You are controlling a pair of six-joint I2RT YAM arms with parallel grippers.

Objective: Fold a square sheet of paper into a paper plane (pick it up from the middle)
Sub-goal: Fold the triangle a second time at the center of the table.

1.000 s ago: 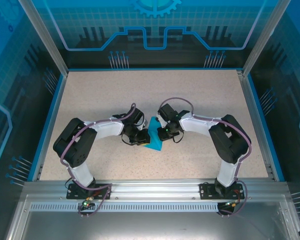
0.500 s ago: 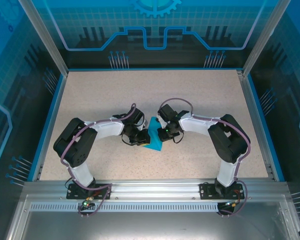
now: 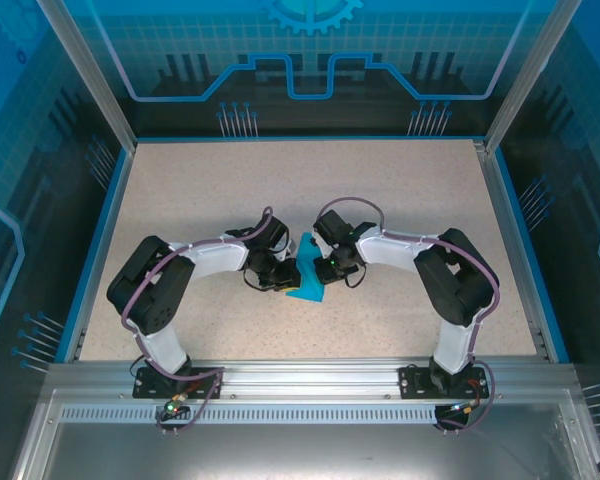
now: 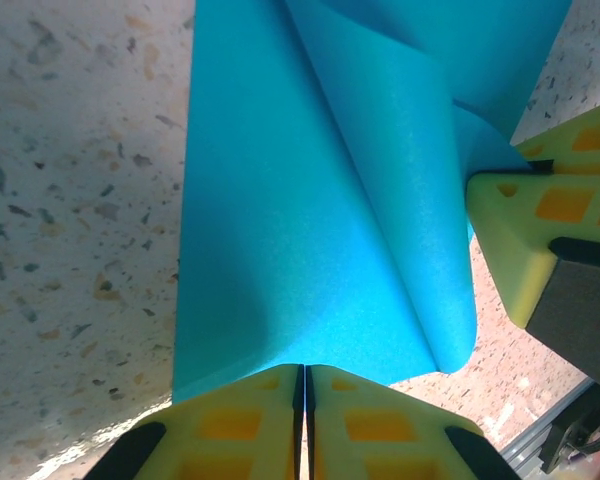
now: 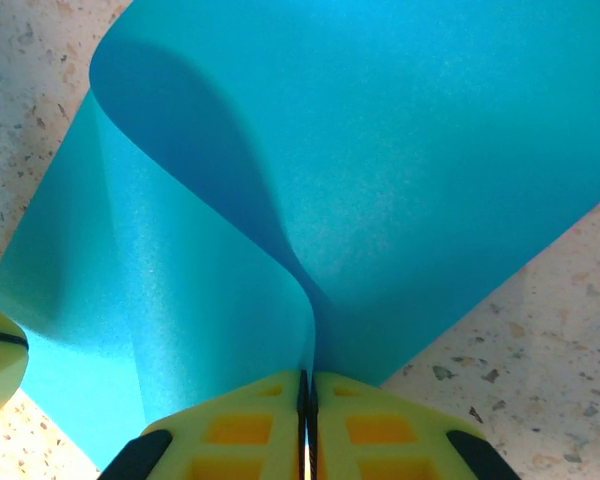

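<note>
The curled square sheet of paper [image 4: 310, 200] stretches straight ahead of the left claw [image 4: 303, 385], its fold running lengthwise away from the tips. That claw and the right claw [image 5: 307, 390] each pinch tight on an edge of the sheet, over the speckled surface [image 3: 400, 200].

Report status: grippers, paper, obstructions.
Left gripper shut on the square sheet of paper; right gripper shut on it too. Sheet curled over itself between them. No obstruction seen on tabletop.
</note>
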